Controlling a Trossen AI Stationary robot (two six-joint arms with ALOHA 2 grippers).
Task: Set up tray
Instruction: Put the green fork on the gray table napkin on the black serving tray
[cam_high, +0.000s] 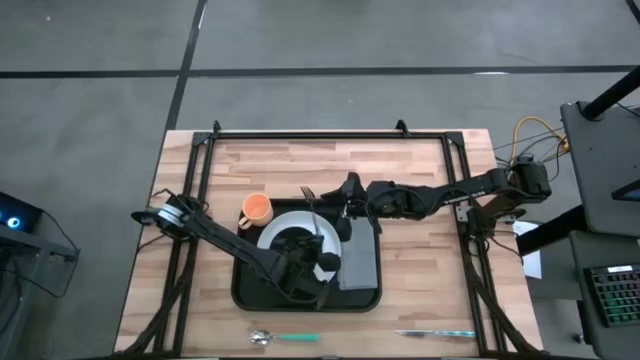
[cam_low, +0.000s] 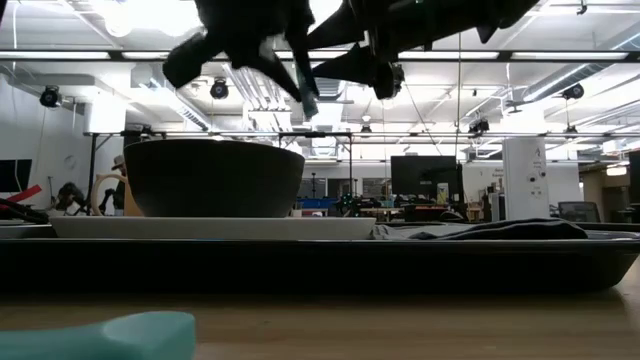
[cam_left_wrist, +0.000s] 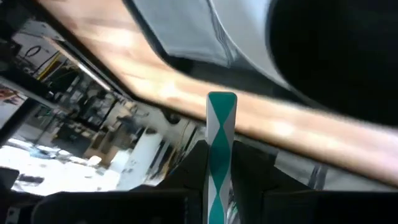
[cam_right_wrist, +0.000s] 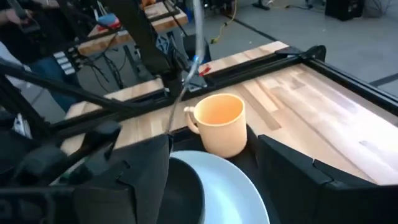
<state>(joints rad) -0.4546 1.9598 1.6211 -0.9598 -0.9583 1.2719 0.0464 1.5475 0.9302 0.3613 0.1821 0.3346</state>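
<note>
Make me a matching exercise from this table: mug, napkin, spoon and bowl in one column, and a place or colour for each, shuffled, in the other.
Things:
1. mug
2. napkin
3. spoon
4. bowl

Place or colour:
A. sits on the white plate
B. teal handle, lying on the wood of the table
C. orange
D. grey, flat on the tray beside the plate

Pairs: 1-C, 2-D, 3-B, 4-A
</note>
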